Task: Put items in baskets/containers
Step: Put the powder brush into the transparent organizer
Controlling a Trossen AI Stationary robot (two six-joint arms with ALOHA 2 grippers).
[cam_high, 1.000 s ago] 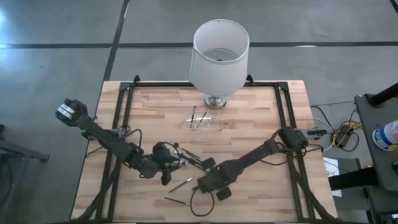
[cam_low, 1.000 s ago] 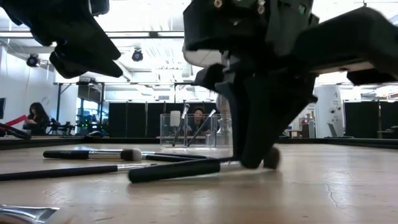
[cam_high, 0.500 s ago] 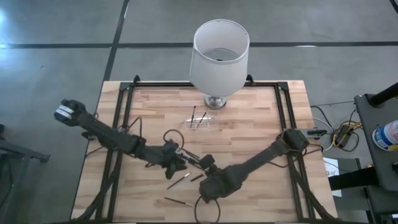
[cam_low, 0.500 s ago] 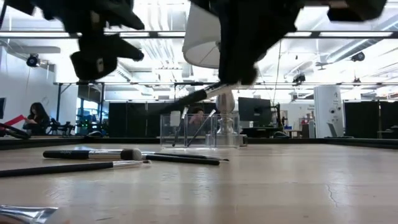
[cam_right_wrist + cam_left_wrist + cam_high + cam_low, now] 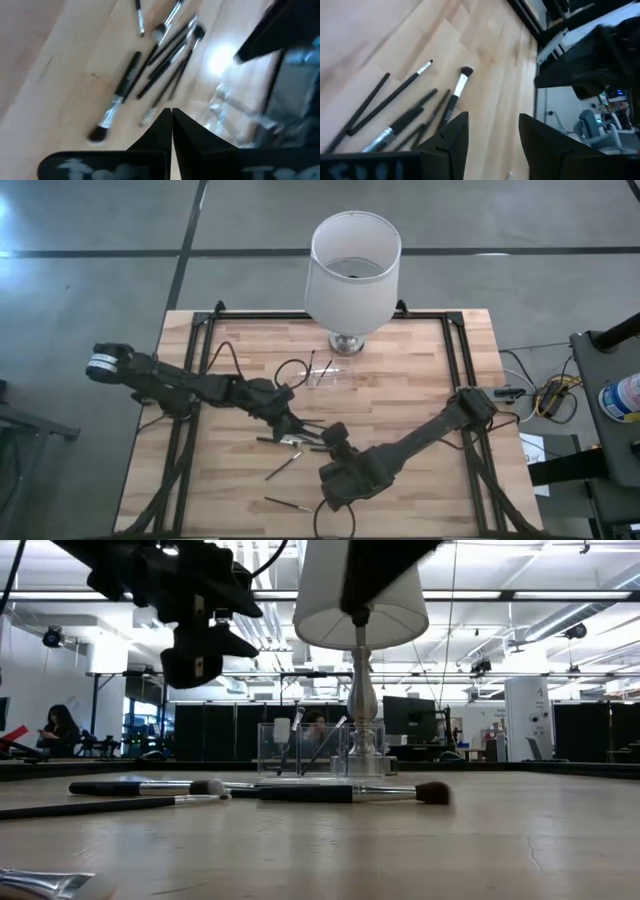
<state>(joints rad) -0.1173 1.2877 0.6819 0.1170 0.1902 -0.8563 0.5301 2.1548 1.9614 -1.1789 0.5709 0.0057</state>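
Risk of a tangled, empty pick: right gripper (image 5: 337,433) pressed together on nothing and left gripper (image 5: 287,423) spread, crowding thin dark brushes (image 5: 292,442) mid-frame on the wooden surface (image 5: 400,380), below the clear plastic holder (image 5: 325,375).

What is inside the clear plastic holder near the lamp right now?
Two thin dark brushes stand leaning inside the low clear plastic holder, bristle ends up in the low view. Its far side runs in front of the metal base of the white-shaded lamp.
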